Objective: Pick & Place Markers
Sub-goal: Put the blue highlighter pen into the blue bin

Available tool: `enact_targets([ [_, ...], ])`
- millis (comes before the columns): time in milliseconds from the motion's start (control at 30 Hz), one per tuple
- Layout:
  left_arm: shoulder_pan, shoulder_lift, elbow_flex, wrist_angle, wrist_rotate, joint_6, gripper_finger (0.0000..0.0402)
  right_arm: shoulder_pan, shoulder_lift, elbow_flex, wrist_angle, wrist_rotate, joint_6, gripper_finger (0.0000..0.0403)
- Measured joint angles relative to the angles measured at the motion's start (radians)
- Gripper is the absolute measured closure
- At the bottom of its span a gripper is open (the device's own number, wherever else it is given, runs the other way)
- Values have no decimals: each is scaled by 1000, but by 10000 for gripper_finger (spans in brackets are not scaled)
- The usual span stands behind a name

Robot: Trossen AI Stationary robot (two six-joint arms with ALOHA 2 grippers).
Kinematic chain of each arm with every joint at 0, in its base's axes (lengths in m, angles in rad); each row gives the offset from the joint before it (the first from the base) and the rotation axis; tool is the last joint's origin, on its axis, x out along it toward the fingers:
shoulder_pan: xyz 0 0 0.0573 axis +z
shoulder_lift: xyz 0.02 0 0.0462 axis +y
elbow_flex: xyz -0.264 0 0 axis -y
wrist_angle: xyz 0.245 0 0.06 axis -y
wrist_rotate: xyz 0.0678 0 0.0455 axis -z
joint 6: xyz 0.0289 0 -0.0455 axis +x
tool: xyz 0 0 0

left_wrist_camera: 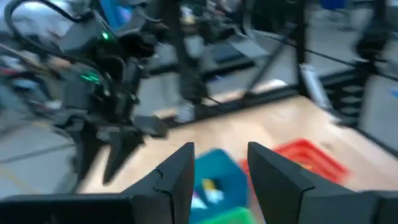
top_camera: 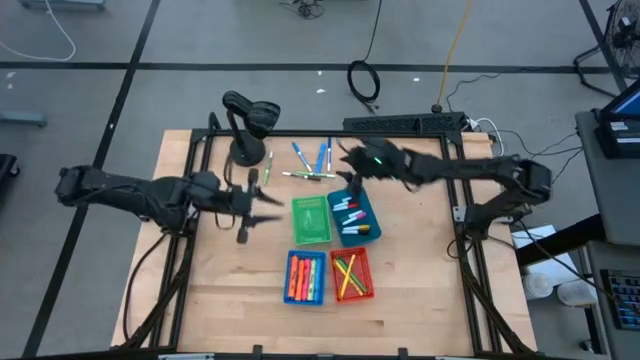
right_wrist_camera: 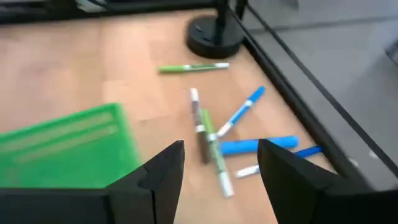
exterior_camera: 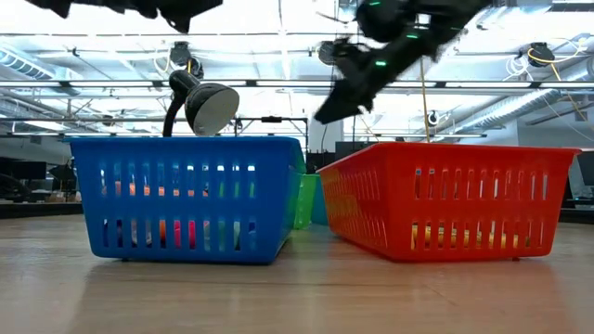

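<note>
Several loose markers (top_camera: 312,165) lie flat on the wooden table near its far edge: blue, green and white ones, shown close in the right wrist view (right_wrist_camera: 214,146). More markers lie in the teal bin (top_camera: 357,217), blue bin (top_camera: 305,277) and red bin (top_camera: 352,276). My right gripper (top_camera: 347,163) (right_wrist_camera: 221,158) hovers open and empty above the loose markers, near the teal bin's far end. My left gripper (top_camera: 262,207) (left_wrist_camera: 221,163) is open and empty, raised to the left of the green bin (top_camera: 311,220).
A black desk lamp (top_camera: 247,120) stands on its round base (right_wrist_camera: 214,36) at the far left, beside a lone green marker (right_wrist_camera: 193,67). The table's black frame rail (right_wrist_camera: 292,87) runs just past the markers. In the low view the blue bin (exterior_camera: 186,199) and red bin (exterior_camera: 450,199) stand nearest.
</note>
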Motion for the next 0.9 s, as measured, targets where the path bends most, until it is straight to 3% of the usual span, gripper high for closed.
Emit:
enact_targets([
  [233,202,-4,-138,236,4,-35,247,-112,323,469,-374,-46,-158,211],
  [367,277,-4,-182,289,58,-126,247,-143,502,665,-422,-228,-145,211],
  [500,302,-5,-183,264,99,-151,247,-151,627,763,-423,-258,-163,211],
  [667,302,14,-184,213,-14,-258,247,-150,619,783,-433,-228,-174,211],
  [767,302,73,-174,199,-115,-343,247,-153,549,783,-528,-200,-174,211],
  [900,302,212,-74,150,-196,-387,247,-158,405,764,-656,-178,-167,211],
])
